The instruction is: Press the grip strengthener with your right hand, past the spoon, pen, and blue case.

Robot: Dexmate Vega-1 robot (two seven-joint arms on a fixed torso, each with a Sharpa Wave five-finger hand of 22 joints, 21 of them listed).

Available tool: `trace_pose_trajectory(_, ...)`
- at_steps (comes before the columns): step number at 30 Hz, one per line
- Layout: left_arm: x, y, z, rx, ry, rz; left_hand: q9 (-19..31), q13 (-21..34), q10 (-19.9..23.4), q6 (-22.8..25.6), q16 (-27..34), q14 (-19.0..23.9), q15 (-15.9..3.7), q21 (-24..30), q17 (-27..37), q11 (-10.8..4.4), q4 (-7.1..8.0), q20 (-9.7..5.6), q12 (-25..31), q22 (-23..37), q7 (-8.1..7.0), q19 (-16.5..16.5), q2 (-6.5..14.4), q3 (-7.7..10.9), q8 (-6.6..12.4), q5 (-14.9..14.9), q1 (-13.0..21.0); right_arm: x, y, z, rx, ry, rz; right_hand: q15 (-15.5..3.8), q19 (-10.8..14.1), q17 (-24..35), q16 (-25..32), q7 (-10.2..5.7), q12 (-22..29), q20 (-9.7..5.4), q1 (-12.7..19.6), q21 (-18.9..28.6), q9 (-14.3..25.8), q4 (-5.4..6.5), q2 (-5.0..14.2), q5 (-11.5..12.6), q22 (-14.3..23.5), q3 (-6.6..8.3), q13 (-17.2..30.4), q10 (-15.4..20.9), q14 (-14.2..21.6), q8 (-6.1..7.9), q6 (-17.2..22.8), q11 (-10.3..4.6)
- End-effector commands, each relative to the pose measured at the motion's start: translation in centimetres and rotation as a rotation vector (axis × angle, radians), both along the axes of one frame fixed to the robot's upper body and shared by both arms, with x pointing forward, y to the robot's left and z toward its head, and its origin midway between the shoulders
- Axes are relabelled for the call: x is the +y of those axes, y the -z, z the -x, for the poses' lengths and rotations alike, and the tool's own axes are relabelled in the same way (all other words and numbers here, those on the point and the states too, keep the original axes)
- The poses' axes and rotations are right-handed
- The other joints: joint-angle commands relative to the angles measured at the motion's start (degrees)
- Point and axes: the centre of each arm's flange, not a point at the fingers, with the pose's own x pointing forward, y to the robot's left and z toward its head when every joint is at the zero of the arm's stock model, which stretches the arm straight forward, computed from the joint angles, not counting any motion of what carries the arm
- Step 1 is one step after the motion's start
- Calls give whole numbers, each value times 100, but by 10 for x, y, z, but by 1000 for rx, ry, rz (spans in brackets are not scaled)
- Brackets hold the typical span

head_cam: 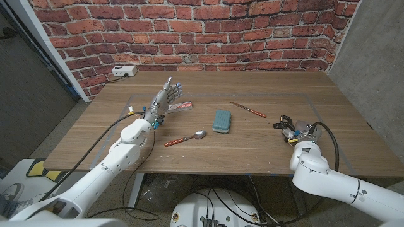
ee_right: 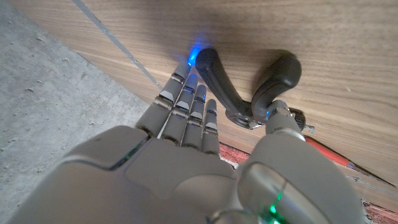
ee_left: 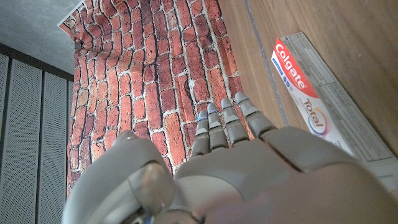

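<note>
The black-handled grip strengthener lies on the wooden table at the right. My right hand sits just to the right of it. In the right wrist view the hand has its fingers stretched straight to the tip of one handle, with the thumb by the coil; the strengthener lies unsqueezed between them. The red-handled spoon, the blue case and the red pen lie across the table's middle. My left hand stands raised with fingers straight and holds nothing.
A Colgate toothpaste box lies on the table just past the left hand, and its label reads plainly in the left wrist view. A white socket box sits at the far left by the brick wall.
</note>
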Motion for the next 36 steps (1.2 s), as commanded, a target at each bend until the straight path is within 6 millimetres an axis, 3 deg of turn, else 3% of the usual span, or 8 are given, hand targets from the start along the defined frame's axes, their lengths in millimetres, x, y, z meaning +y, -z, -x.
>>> trace_pose_trajectory(1,-1,2,-4,13,0,6,28,21,58,49,-4,67,-16,1,20,1,0,10,2,7,-27,55,-10,-27,-1,-33,17,-3,-5,-6,82,-18,-26,-8,113,18,36,9,28,-12,113,52,34,3,-5,42,24,65,21,69,71,41,56,-9)
trace_pose_trajectory(26,-3,5,-7,18,1,26,30,26,115,97,-5,108,-19,-15,23,-14,7,29,4,10,-37,57,13,-44,1,-50,23,3,-13,-12,218,8,3,-28,167,12,3,41,9,-32,320,63,33,-39,1,111,26,187,20,56,84,19,37,-16)
trace_pose_trajectory(36,-3,5,-5,20,-7,31,31,29,130,117,6,156,-12,-22,24,-21,11,42,-1,11,-55,58,25,-52,0,-57,26,2,-10,-18,235,4,1,-154,381,0,-3,9,18,-152,796,134,33,-108,21,210,23,428,20,125,171,26,88,-75)
